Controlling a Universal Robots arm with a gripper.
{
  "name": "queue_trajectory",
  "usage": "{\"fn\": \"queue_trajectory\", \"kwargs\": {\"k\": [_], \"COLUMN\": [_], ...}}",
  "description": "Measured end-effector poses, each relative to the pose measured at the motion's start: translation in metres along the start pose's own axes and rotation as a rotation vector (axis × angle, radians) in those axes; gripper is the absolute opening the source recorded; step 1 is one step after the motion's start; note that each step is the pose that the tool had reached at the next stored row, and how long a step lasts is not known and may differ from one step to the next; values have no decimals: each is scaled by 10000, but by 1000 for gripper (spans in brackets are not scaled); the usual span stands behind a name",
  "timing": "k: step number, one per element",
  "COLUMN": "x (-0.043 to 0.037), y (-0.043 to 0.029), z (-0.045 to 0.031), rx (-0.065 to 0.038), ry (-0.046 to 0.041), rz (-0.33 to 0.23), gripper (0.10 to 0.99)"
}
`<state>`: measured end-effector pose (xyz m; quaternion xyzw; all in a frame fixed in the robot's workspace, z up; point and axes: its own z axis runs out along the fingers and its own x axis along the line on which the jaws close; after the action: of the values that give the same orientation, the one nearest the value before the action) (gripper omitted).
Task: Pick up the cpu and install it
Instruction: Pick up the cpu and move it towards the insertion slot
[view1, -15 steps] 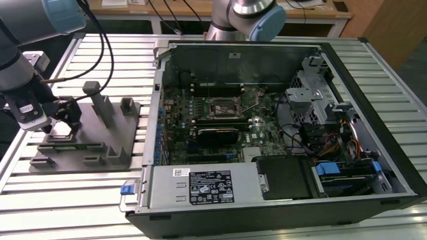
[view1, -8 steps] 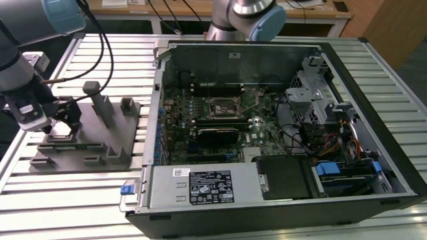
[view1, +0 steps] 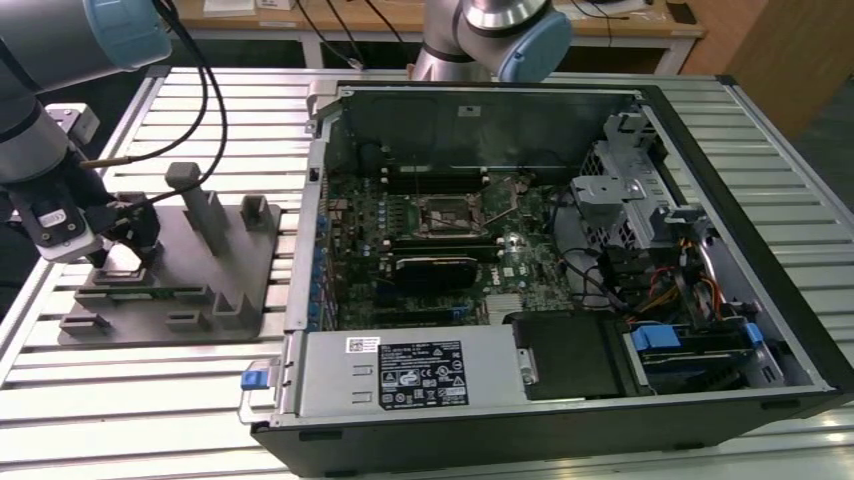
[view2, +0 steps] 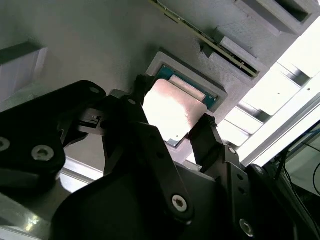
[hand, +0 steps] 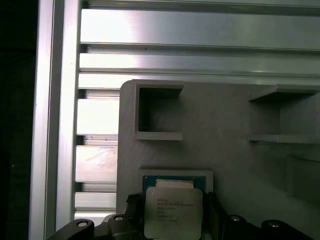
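Slatted aluminium table (view1: 200, 110) carries 1 open computer case (view1: 534, 440), lying on its side with the motherboard (view1: 441, 260) exposed and 1 black-framed socket (view1: 447, 212) near the board's middle. 1 arm (view1: 27, 150) reaches down at the exterior view's left of the case. Beside the case on that side lies 1 grey fixture (view1: 254, 290) with upright posts and several recesses, seen close in both wrist views (view2: 75, 40) (hand: 225, 150). 1 gripper (view1: 120, 255) is down on the fixture, toward its end at the exterior view's left. In both wrist views the gripper (view2: 172, 107) (hand: 172, 200) straddles the cpu. The jaws stand apart, one at each of two opposite edges, but can't tell if they clamp it or just sit beside it. 1 cpu (view2: 175, 115) (hand: 173, 215) sits in a shallow pale-rimmed pocket of the fixture. It lies flat with the metal plate up, sides parallel to the pocket walls. It is near square with no marked long axis, and the jaw line runs across it from edge to edge. Its look: silvery-grey plate with rounded corners, bright glare in the second wrist view, faint print lines in the first wrist view, and a thin green board strip along one side. 1 empty square recess (hand: 157, 112) lies next to the cpu pocket, toward the fixture's edge.
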<state>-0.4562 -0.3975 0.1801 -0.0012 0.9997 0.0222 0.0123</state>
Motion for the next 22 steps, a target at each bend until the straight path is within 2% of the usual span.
{"fn": "queue_trajectory", "kwargs": {"k": [11,12,13,22], "x": [-1,-1,-1,0], "y": [1,1,1,1], "z": [-18,-19,-19,-39], "rx": [0,1,0,2], "ry": [0,0,1,5], "rz": [0,0,0,0], "gripper": [620,604,545,545]}}
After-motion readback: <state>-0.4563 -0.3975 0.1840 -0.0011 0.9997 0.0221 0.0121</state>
